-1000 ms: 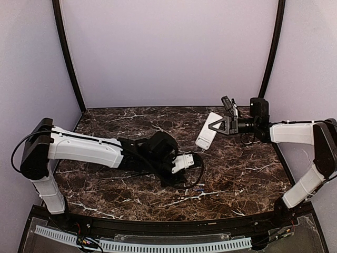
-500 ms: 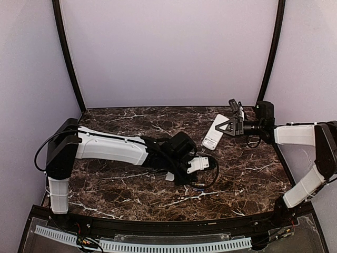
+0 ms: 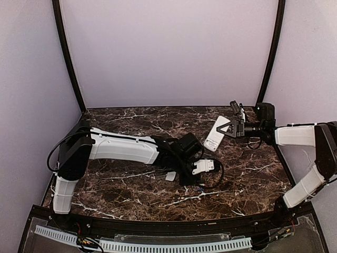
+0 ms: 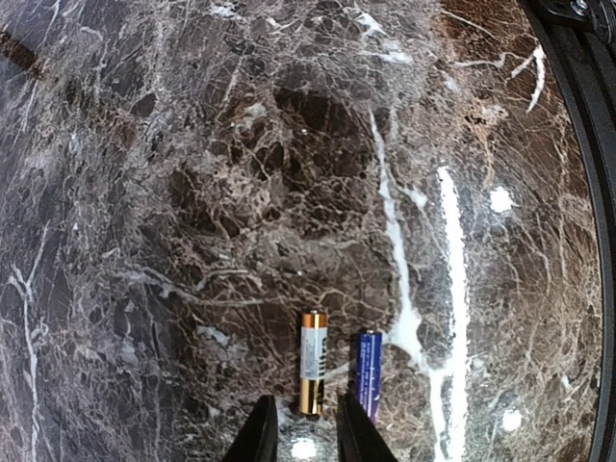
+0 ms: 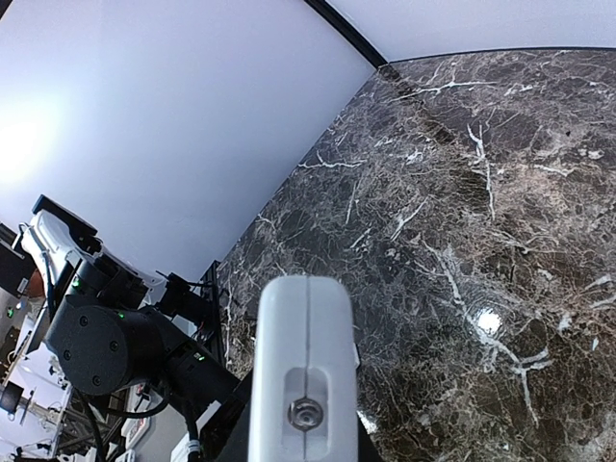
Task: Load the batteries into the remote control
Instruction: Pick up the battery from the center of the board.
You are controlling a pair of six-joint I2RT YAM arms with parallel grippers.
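- Left gripper (image 4: 306, 441): stretched in from the left edge to the middle of the marble table (image 3: 121, 184), low over its near half. Narrowly parted at the fingertips, holding nothing.
- Small white cover piece (image 3: 170, 176): flat on the marble just left of that gripper, clear of it.
- Gold-capped battery (image 4: 312, 363): flat on the table directly ahead of the fingertips in the left wrist view, roughly in line with the gap, untouched.
- Blue battery (image 4: 367, 375): parallel to the first and just beside it on the right, a thin strip of marble between, off the line of the gap.
- Remote control (image 3: 215, 135): up off the table towards the far right corner, tilted, white face to the overhead camera. Seam and small screw showing in the right wrist view. Cannot tell whether the compartment lies open.
- Right gripper (image 3: 228, 128): clamped on the remote's right-hand end, holding it in the air.
- Step in hand, by judgement: reaching for the first battery, with the remote held ready for loading.
- Next move, by judgement: calls for dropping the last bit, straddling the gold-capped battery across its width and closing gently. Little room on the right, so likely to knock or roll the blue one if off-centre. After that, a carry towards the far right corner and a check of polarity against the compartment.
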